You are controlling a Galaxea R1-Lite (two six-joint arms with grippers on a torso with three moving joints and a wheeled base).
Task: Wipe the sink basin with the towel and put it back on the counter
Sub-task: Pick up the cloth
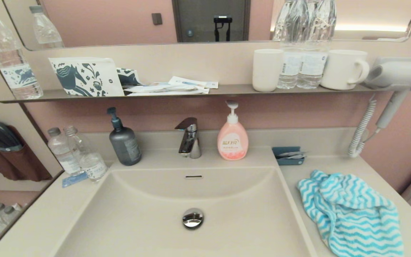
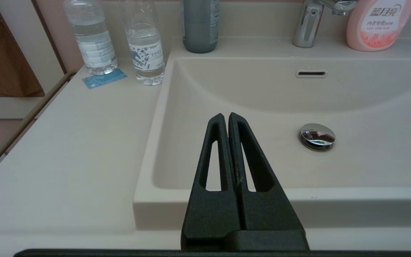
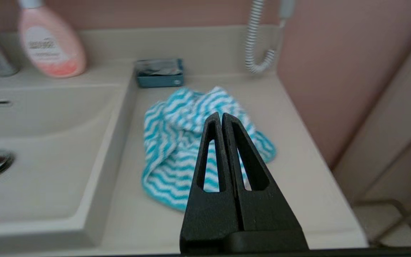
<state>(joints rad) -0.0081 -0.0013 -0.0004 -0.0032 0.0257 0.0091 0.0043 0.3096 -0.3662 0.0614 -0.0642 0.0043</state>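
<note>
Right tool (image 3: pixel 222 116) closed, above towel (image 3: pixel 177 142) crumpled on counter (image 3: pixel 298 167).

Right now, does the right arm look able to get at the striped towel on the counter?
Probably yes. The right claw is shut and points at the towel, which lies bunched on the bare counter beside the sink basin, with nothing between them.

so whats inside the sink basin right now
Only the chrome drain plug sits in the sink basin, with the overflow slot in its back wall. Below the plug is hidden.
</note>
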